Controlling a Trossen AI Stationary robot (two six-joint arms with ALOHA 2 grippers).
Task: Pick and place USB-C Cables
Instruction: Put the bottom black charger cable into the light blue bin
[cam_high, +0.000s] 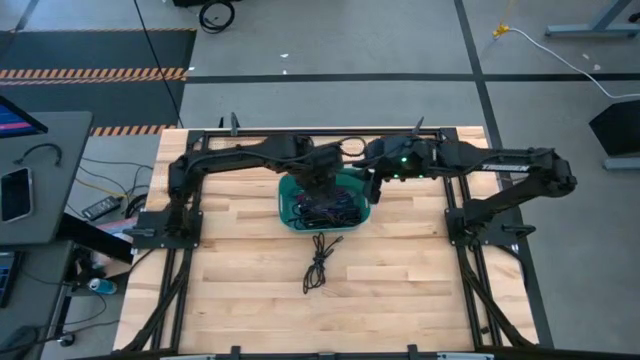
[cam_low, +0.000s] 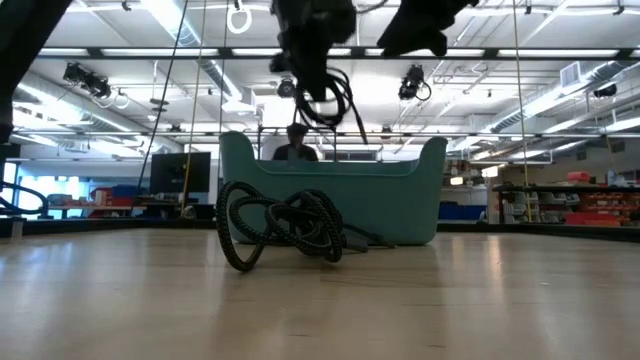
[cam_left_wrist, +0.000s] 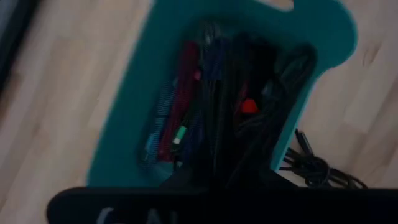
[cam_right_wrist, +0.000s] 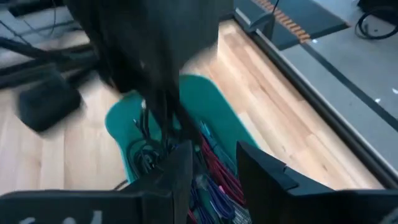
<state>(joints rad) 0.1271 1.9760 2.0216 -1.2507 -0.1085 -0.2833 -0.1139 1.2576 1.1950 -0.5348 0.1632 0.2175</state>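
We see most USB-C cables (cam_high: 325, 208) piled inside the teal bin (cam_high: 287, 198) at the table's centre. One black cable (cam_high: 319, 263) lies loose on the wood at six o'clock from the bin, near its rim, with open table (cam_high: 420, 290) around it. The left gripper (cam_high: 322, 183) hangs above the bin, jaws closed on a dangling black cable bundle (cam_low: 325, 95). The right gripper (cam_right_wrist: 208, 163) moves above the bin's three o'clock edge, jaws apart, holding nothing.

USB-C cables (cam_high: 328, 208) — tangled black, blue, red and green bundles heaped in the teal bin (cam_high: 288, 192). One black cable (cam_high: 319, 264) — loosely coiled, flat on the table just in front of the bin. One black bundle (cam_low: 325, 95) hangs above the bin.
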